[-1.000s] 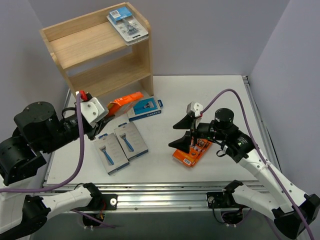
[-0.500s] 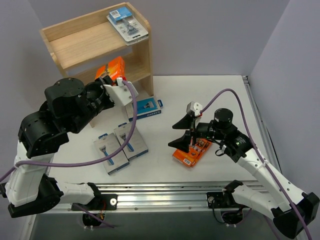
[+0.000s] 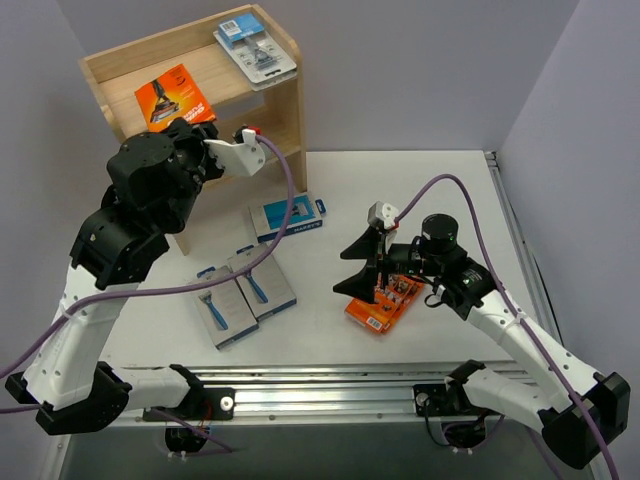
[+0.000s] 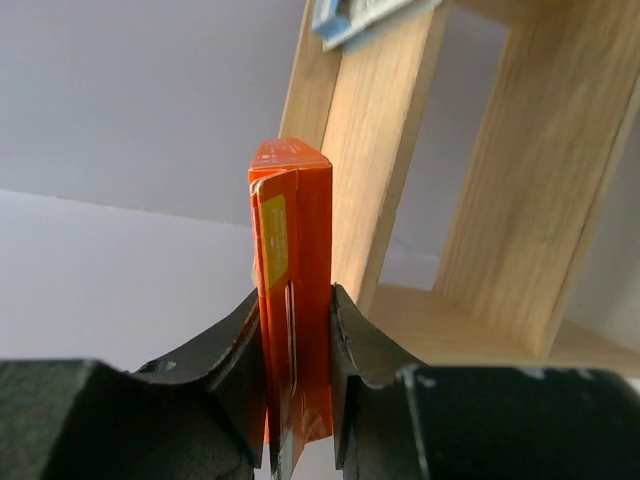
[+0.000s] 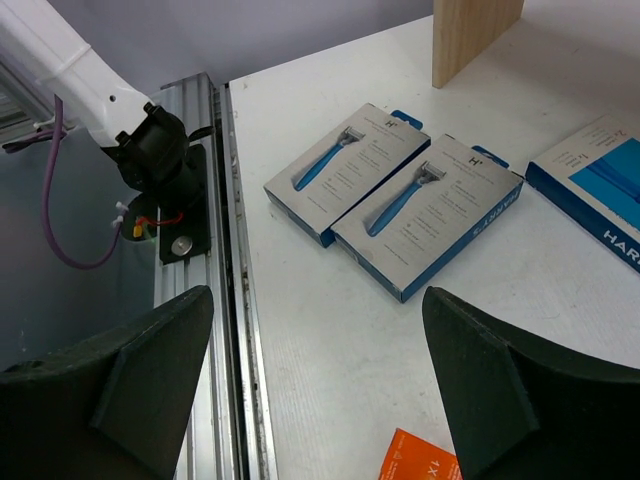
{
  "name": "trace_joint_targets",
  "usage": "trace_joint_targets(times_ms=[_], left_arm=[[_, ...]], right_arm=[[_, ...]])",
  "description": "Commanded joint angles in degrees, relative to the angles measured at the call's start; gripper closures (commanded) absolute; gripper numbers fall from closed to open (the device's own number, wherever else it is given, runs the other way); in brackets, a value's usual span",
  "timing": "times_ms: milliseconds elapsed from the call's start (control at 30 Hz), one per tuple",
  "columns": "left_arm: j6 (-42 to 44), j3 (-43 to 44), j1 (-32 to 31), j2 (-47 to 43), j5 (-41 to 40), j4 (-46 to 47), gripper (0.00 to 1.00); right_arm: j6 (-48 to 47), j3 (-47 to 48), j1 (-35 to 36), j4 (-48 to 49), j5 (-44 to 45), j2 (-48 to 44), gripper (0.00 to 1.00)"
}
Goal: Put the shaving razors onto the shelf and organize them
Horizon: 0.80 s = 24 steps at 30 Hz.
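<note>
Arching high, left hand (image 4: 297, 305) — pinching orange pack (image 4: 295, 215)

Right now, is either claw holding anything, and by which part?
The left gripper pinches an orange razor box across its flat faces, near one end. The right gripper is open and holds nothing.

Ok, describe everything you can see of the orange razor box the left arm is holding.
The flat bright orange cardboard razor box shows a dark razor picture on its broad face and a yellow patch on its narrow edge. The left claw pinches its near end, black fingers against both broad faces, face turned up toward the overhead camera. Seen from above, it overlaps the top tier of the light wooden two-tier shelf; contact with the wood cannot be told.
</note>
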Motion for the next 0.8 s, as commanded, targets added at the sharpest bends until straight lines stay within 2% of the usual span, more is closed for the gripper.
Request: trace_joint_targets(times_ms=[0,167,433,733,767], left_arm=[[2.86,-3.67,7.03,-2.02,6.68,7.67,0.98],[2.68,-8.94,14.0,-2.37,14.35,10.4,0.98],[2.42,-7.9,21.47,1.84,22.35,12.33,0.97],[1.72,-11.05,26.13,4.92,23.76,18.47,0.75],[1.54,-11.23,26.4,5.1,23.76,19.01,0.7]], right_arm=[[1.51,-0.71,-0.46,4.0,-2.23,0.16,0.2],[2.12,-0.97,-0.46,4.87,-3.11,1.39,0.2],[2.39,-0.8,-0.46,5.05,-3.55,3.32,0.2],[2.47,-0.97,-0.64,5.4,-3.64,4.2,0.2],[2.47,-1.06,-0.64,5.49,-3.72,4.2,0.2]])
